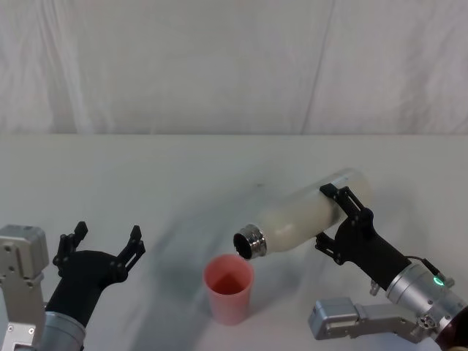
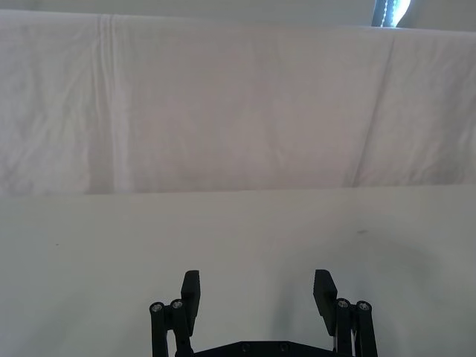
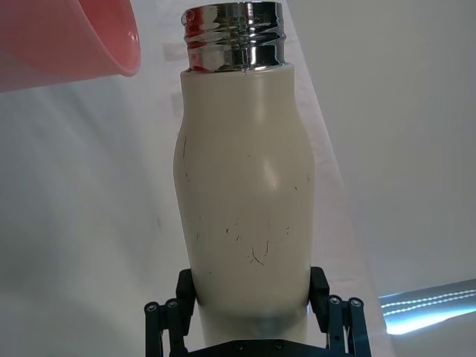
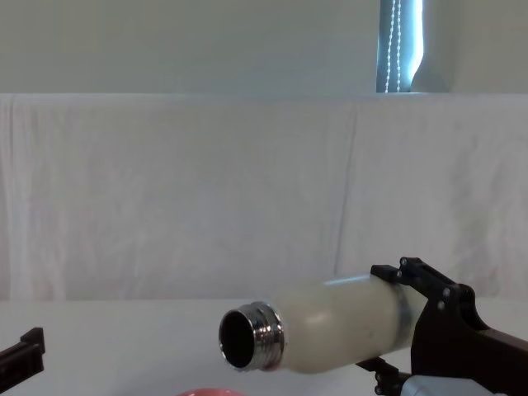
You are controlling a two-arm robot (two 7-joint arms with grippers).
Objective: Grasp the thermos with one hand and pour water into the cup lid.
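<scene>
So from my head cam, my right gripper (image 1: pixel 338 216) has the thermos (image 1: pixel 307 216) clamped around its lower body, tipped way over so it's nearly lying flat, steel neck pointing left and a bit down. The mouth sits right over the far rim of the cup lid (image 1: pixel 229 289), which stands upright on the white table (image 1: pixel 146 175). My left gripper (image 1: pixel 101 241) hovers low on the left, well apart from the cup, fingers spread wide with nothing between them.

Left wrist cam: just my two left fingertips (image 2: pixel 190 290) splayed apart over bare table, white cloth backdrop (image 2: pixel 223 111) behind.

Right wrist cam: thermos (image 3: pixel 245 193) pinched between my fingers (image 3: pixel 318 286) at its base, and the pink cup lid (image 3: pixel 74 37) rim sits just beside the neck.

Chest cam: thermos (image 4: pixel 330 326) tilted sideways, dark open mouth facing left, my right gripper (image 4: pixel 396 318) wrapped around the back end. A sliver of the cup lid (image 4: pixel 210 393) rim sits below the mouth.
</scene>
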